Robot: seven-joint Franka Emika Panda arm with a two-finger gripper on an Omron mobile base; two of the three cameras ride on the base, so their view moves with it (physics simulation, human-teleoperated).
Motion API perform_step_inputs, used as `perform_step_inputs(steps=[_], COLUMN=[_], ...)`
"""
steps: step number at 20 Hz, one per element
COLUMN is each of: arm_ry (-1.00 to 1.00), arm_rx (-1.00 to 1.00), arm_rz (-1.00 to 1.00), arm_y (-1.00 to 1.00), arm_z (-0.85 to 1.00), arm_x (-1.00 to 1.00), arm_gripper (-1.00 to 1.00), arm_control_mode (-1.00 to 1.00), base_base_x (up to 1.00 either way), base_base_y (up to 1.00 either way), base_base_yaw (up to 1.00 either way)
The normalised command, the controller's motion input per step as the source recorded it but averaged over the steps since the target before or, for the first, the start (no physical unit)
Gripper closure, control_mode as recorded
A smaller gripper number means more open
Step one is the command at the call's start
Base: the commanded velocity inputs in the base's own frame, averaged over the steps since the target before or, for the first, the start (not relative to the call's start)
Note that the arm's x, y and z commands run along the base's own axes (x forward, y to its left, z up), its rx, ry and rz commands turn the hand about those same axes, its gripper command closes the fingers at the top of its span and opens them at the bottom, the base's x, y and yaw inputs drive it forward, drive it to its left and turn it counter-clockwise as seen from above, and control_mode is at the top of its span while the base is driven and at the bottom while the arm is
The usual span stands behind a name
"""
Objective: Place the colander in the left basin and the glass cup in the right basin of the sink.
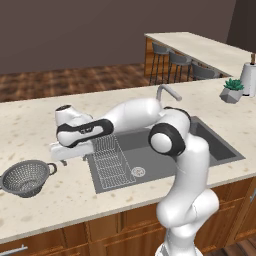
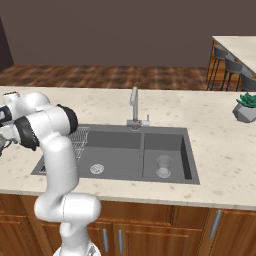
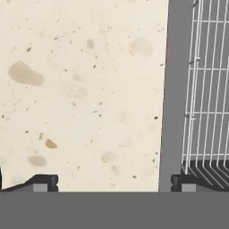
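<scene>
Gripper (image 3: 112,183), jaws wide apart and empty over the sink's left edge, should travel left to the round grey mesh colander (image 1: 26,177) and clamp its rim squarely.

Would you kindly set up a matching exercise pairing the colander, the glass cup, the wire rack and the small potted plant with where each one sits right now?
Things:
1. colander
2. glass cup
3. wire rack
4. potted plant

Places:
A. in the left basin
B. on the counter to the right of the sink
C. in the right basin
D. on the counter to the left of the sink

Pairs: 1-D, 2-C, 3-A, 4-B
</scene>
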Motion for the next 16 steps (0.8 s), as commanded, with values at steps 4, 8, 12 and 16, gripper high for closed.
perform_step_inputs(steps=[4,8,12,16], arm_ry=[-0.16,-0.14,-0.09,-0.02], arm_rx=[0.00,0.00,0.00,0.00], arm_rz=[-0.03,-0.02,-0.02,-0.04], arm_y=[0.22,0.36,0.36,0.35], arm_z=[0.01,0.00,-0.03,-0.04], arm_x=[0.00,0.00,0.00,0.00], arm_gripper=[-1.00,-1.00,-1.00,-1.00], arm_control_mode=[-1.00,-1.00,-1.00,-1.00], base_base_x=[0.00,0.00,0.00,0.00], base_base_y=[0.00,0.00,0.00,0.00], base_base_yaw=[0.00,0.00,0.00,0.00])
